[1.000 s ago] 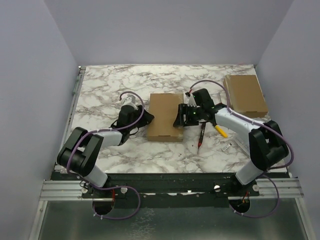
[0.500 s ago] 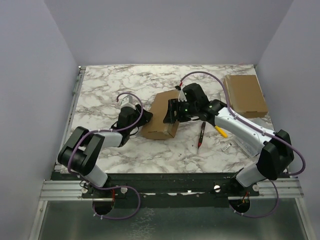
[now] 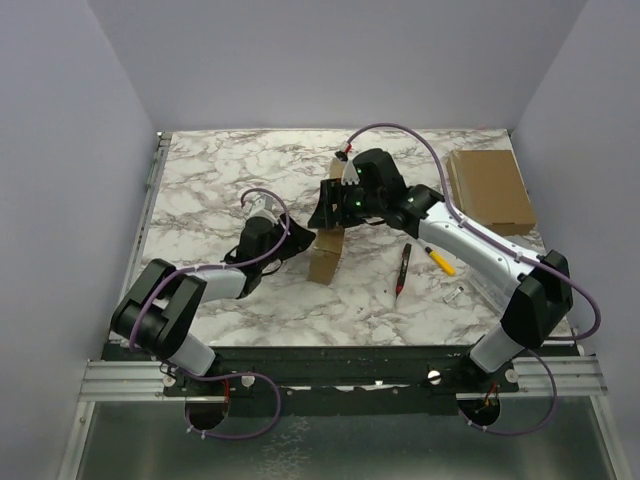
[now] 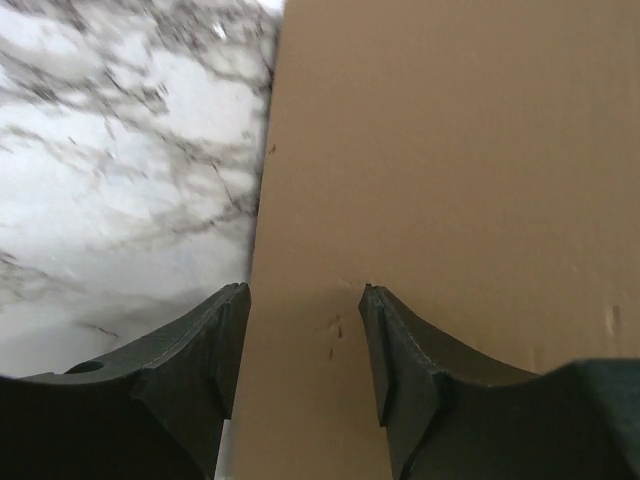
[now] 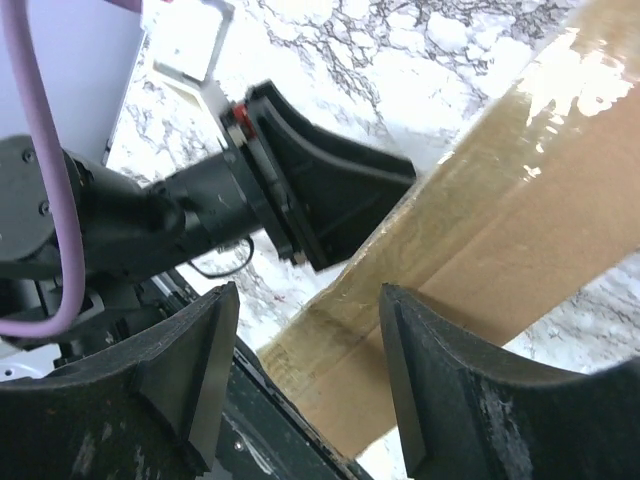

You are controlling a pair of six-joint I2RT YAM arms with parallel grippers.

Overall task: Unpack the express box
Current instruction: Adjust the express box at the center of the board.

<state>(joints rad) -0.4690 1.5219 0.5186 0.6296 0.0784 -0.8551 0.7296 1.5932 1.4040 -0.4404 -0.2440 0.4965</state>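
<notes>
Between both grippers: box [image 3: 325, 258], standing on long edge, taped side toward right gripper [image 3: 333, 205], which straddles upper edge across box thickness. Left gripper [image 3: 300, 240] just beside it, jaws parted, empty, broad cardboard face directly ahead. Box long axis runs across left gripper's approach.

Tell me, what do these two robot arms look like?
Both the left arm and right arm have white links with chunky black joints. A purple cable loops along each. Their fingers are black, curved plastic wedges.
</notes>
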